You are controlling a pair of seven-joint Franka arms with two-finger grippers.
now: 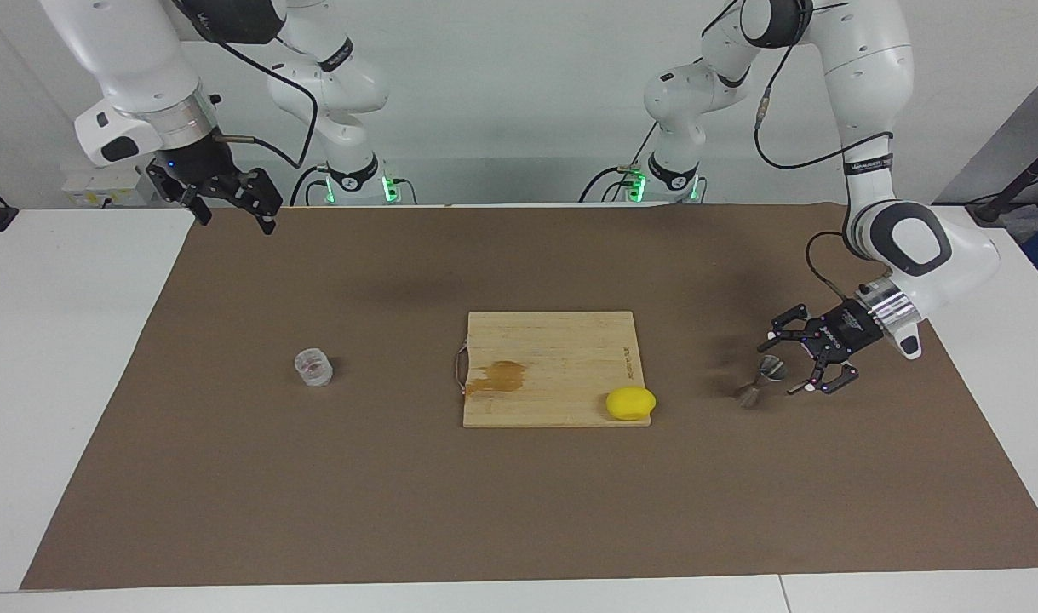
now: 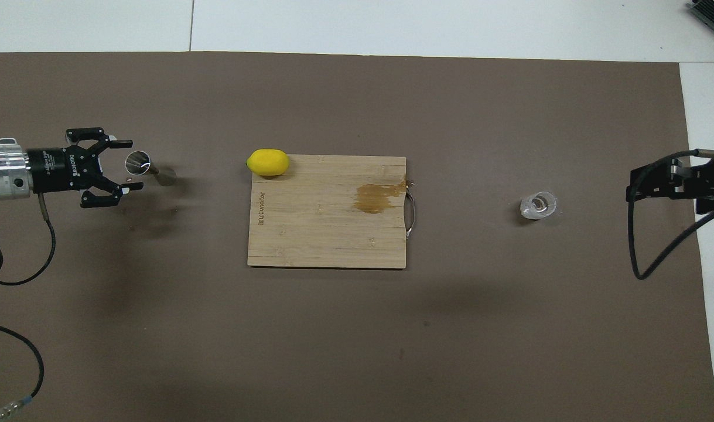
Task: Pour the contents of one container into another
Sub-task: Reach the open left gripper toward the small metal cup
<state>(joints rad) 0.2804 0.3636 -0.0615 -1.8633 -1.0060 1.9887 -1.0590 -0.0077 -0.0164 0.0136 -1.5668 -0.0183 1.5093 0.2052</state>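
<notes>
Overhead view: left gripper [image 2: 127,165], fingers apart, brackets jigger [image 2: 149,170] at nine o'clock; grasp pending, closure next. Right gripper [image 1: 233,207] waits open; cup [image 1: 313,368] untouched

We reach our left arm down from its base in a tall arch, the forearm dropping to a bent wrist that holds the left gripper [image 1: 782,368] slanted downward and low over the tabletop [image 1: 519,511] toward the left arm's end, its two fingers [image 2: 122,142] spread apart and pointing inward and down toward the tabletop. Our right arm waits, raised over its own end, with the right gripper [image 1: 233,220] hanging high and its fingers [image 1: 267,225] parted, tilted downward.
</notes>
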